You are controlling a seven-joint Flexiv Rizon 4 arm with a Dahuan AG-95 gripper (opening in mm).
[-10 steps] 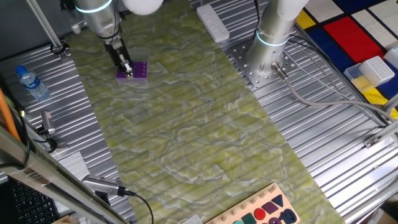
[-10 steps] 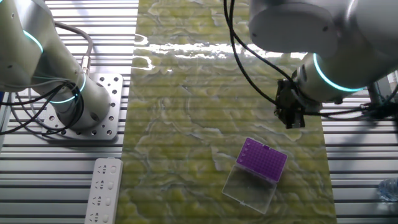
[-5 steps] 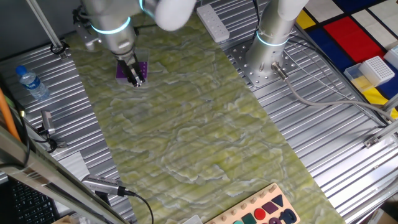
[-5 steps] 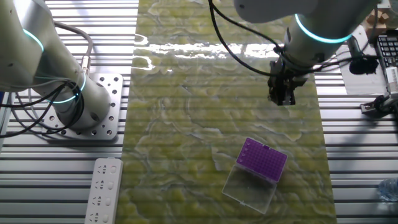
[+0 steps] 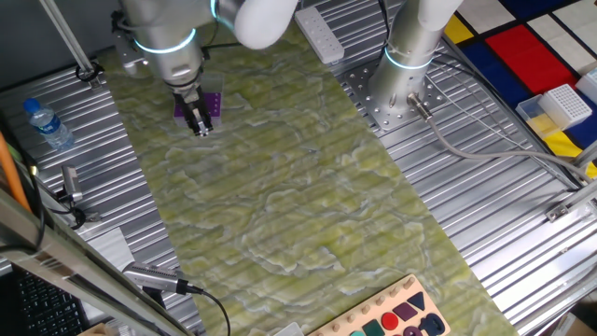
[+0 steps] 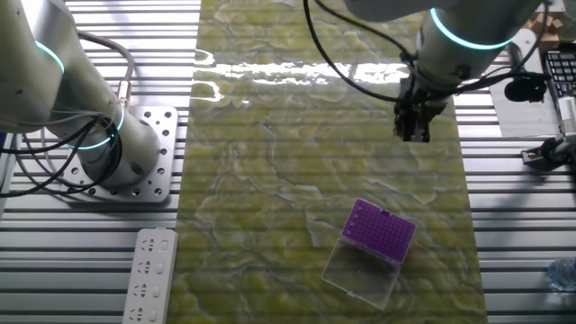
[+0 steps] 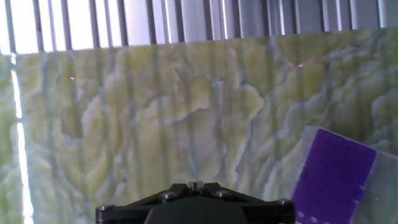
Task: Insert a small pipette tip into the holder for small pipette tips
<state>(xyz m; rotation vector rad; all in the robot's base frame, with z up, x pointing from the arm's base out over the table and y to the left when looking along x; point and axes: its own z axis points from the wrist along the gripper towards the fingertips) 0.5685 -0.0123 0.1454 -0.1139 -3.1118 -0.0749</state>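
Purple rectangular plastic tip holder [image 6: 381, 230]: tool [image 6: 413, 133] hangs well apart.
Tool opening: closed; contents: cannot tell. Centre tool above holder before descending.

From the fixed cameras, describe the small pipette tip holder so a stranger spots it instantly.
Find the green marbled mat running down the ribbed metal table. Near one edge sits a small purple rectangular box of tiny holes, its clear lid lying open beside it; no other box on the mat is purple.

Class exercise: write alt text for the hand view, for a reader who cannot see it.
A small purple rectangular pipette tip holder with a grid of tiny holes lies at the lower right on a green-and-yellow marbled mat. The dark base of the gripper fills the bottom centre; its closed fingers are visible. Ribbed metal table slats run along the top.
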